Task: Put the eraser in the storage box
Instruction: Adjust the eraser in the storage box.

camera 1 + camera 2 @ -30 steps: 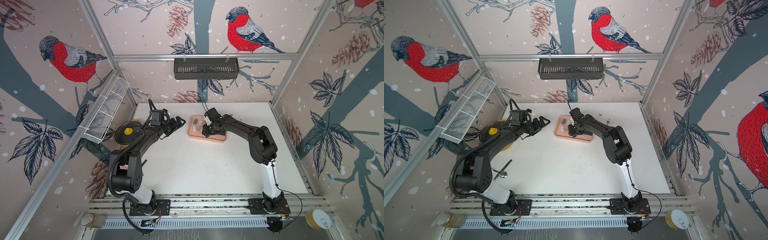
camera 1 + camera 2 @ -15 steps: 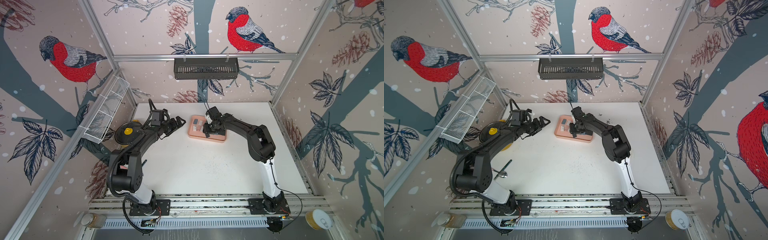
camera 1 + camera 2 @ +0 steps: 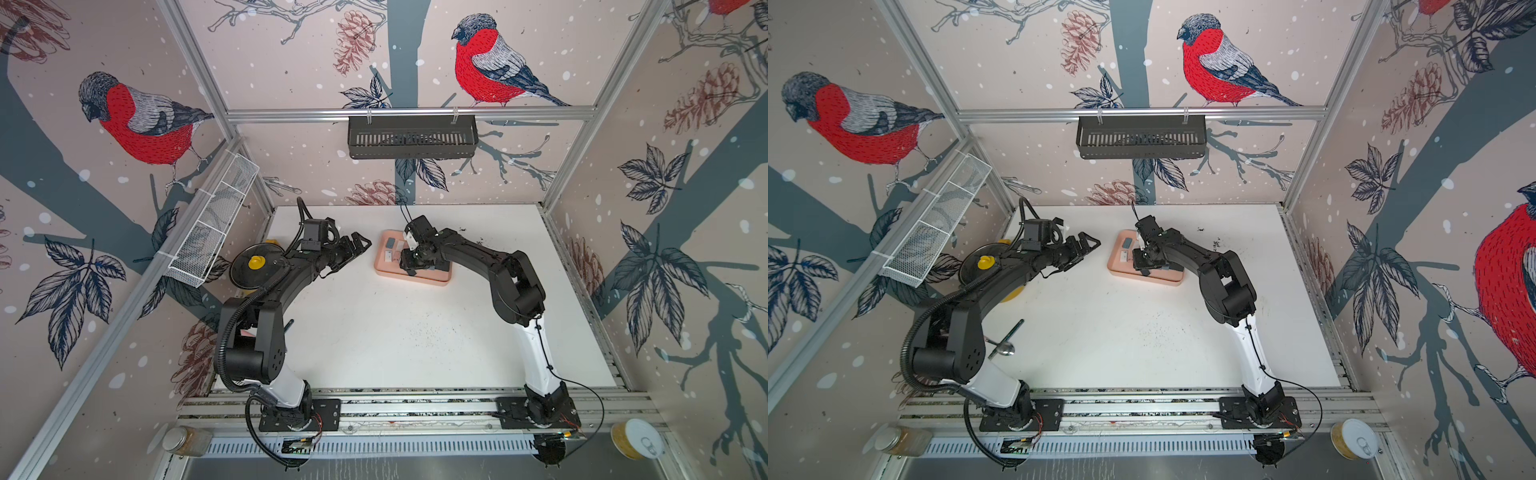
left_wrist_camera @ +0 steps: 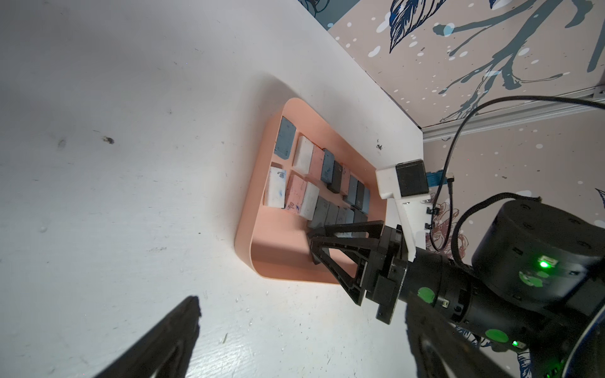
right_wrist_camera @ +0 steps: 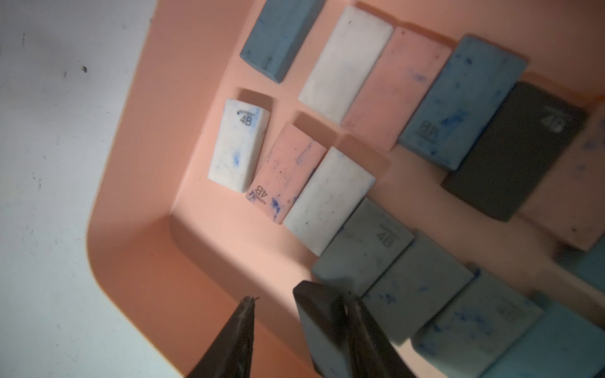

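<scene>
Right gripper [image 5: 299,304] jaws partly apart: black eraser [image 5: 322,327] sits against one finger, with a gap to the other. It is low inside the storage box [image 5: 137,255] near a corner, beside the grey erasers [image 5: 363,248]. Left gripper [image 3: 360,248] is spread wide over the table [image 3: 374,332], apart from the box.

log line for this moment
left gripper open beside box | right gripper open in box | black eraser by one finger, gap to other

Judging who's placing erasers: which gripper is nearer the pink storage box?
Right. The right gripper reaches into the storage box; the left gripper hovers beside it, apart.
</scene>
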### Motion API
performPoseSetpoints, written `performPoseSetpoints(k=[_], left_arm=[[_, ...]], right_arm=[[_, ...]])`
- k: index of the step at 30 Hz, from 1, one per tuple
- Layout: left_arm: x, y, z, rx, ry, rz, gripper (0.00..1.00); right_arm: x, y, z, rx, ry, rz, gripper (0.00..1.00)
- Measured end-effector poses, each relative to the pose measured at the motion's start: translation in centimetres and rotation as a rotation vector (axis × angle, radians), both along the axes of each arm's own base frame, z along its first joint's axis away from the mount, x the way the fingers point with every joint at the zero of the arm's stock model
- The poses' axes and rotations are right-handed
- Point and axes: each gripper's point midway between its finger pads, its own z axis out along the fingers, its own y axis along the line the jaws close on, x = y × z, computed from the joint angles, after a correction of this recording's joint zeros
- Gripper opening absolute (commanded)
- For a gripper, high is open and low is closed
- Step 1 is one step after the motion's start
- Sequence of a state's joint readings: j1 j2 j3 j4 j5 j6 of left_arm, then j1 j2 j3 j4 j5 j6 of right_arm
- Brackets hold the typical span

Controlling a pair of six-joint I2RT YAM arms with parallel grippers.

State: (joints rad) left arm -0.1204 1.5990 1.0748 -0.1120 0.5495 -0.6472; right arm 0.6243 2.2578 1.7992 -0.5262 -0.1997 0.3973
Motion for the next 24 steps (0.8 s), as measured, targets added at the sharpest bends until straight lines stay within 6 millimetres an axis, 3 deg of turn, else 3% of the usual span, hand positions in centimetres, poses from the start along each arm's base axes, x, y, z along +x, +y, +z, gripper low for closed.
performPoseSetpoints(k=[7,19,24], left_arm=[[0.1,0.2,-0.1,0.0,0.003,0.004,0.97],[0.3,0.3,-0.7,0.002,0.018,0.007,0.97],[0.3,0.3,-0.9,0.003,0.022,0.008,0.97]], right_arm=[[-0.3,1.6,0.5,0.015,-0.011,0.03,0.47],[0.2,0.2,-0.5,0.001,0.011,0.006,0.48],[-0.1,0.5,-1.0,0.007,0.013,0.018,0.49]])
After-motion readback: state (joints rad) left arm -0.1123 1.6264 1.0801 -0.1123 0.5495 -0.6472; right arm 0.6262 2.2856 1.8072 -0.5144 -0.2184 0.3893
